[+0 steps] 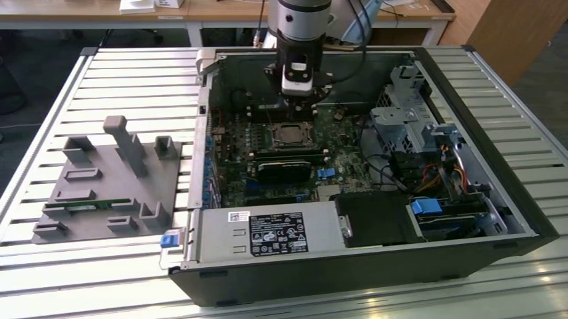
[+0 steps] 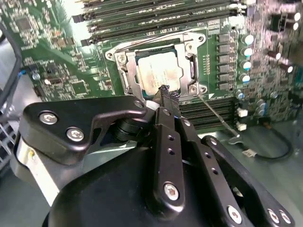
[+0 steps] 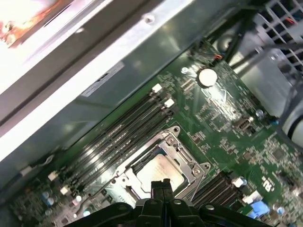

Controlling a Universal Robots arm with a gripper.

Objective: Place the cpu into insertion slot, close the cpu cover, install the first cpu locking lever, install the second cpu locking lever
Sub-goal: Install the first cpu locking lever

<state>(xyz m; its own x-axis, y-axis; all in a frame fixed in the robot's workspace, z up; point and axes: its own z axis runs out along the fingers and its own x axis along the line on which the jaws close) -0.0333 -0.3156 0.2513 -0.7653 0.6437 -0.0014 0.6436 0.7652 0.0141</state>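
One cpu lies framed by one cpu cover, near one hand

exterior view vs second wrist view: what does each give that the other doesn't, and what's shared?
Exterior view: the open computer case, its power supply, a grey fixture tray on the slatted table. Second wrist view: a wire locking lever sticking out free beside the cpu cover. Both: the gripper over the cpu in its socket.

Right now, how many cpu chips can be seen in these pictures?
1. The cpu lies on the motherboard, inside the cpu cover opening, close to the gripper. Another could be hidden behind the gripper.
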